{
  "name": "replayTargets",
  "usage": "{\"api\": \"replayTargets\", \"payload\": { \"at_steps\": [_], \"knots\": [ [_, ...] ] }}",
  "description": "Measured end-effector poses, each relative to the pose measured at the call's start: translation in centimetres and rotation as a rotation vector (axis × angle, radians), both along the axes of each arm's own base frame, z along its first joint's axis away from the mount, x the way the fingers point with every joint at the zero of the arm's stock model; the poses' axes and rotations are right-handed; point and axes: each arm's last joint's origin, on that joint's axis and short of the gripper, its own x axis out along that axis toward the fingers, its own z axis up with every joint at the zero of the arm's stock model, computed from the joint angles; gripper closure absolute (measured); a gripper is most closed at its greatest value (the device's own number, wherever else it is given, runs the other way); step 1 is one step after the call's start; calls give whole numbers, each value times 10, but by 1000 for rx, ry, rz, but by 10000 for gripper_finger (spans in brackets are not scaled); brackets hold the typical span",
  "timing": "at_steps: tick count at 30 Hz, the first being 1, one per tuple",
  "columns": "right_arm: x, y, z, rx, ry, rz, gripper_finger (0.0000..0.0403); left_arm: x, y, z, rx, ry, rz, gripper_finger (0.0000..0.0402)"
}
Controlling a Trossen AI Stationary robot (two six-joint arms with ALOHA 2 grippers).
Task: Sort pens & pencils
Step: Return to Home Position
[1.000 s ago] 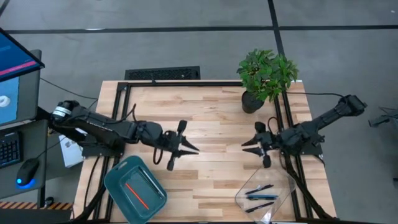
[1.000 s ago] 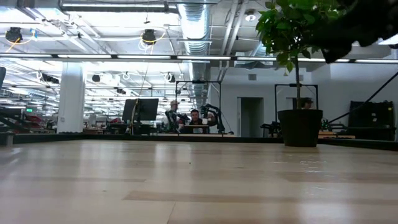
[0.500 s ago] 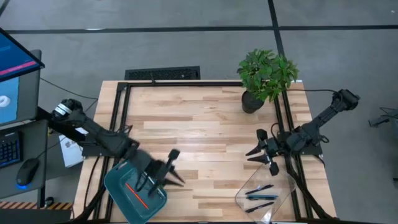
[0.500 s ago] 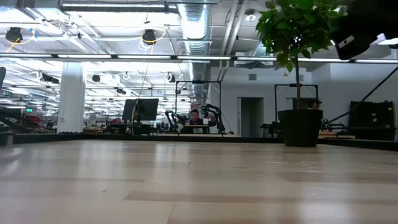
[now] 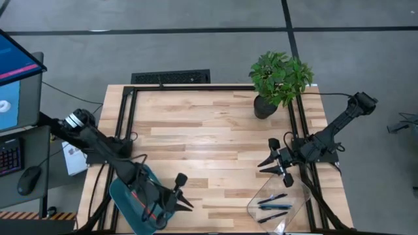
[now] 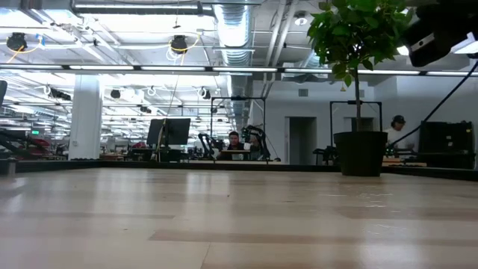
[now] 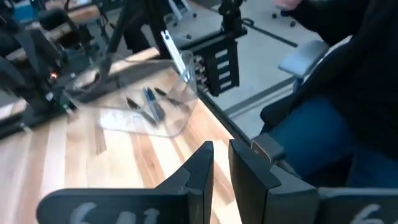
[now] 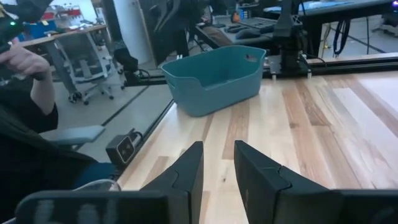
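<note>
My left claw [image 5: 188,203] hangs near the table's [image 5: 215,130] front edge, just beside the blue bin [image 5: 119,201], with the arm reaching across that bin's corner. From above, my right claw [image 5: 262,165] sits by the right edge, between the potted plant [image 5: 279,78] and the clear bin [image 5: 297,196], pointing toward the table's middle. The pens [image 5: 273,207] lie together inside the clear bin, dark sticks side by side. Of the pencils [image 5: 151,213] I can make out only the orange-red one, lying in the blue bin beside my arm; the others I cannot pick out there.

At table height I see bare wood planks, the plant's pot [image 6: 360,153] at the far right, and a dark piece of arm [image 6: 437,33] in the upper corner. People [image 6: 234,140] sit at desks far back in the room.

From my left wrist, the claw [image 7: 221,149] has only a thin gap between its fingers [image 7: 202,171] and grips nothing. Beyond it the clear bin [image 7: 177,121] shows the pens [image 7: 149,102] on its floor, and a seated person [image 7: 323,130] is close by off the table's edge.

From my right wrist, the claw [image 8: 217,149] is slightly parted and empty. Ahead stands the blue bin [image 8: 214,78]; its wall hides what is inside. A person's hand [image 8: 25,59] shows at the side.
</note>
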Motion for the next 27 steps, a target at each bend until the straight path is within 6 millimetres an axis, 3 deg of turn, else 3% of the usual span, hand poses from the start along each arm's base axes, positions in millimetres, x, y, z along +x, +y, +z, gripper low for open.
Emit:
{"api": "replayTargets", "payload": {
  "at_steps": [7,10,15,19,27],
  "knots": [
    [0,0,0,-4,2,-2,290,1,-2,-27,3,25,108,358],
    [0,0,0,-5,2,-3,290,-16,11,-40,-45,-25,172,358],
    [0,-1,0,-4,2,-4,290,-60,39,-33,-267,-232,154,358],
    [1,-1,0,-7,0,-23,290,-86,60,-29,-331,-319,126,358],
    [3,-6,0,-12,-4,-93,290,-99,76,-38,-242,-356,144,358]
  ]
}}
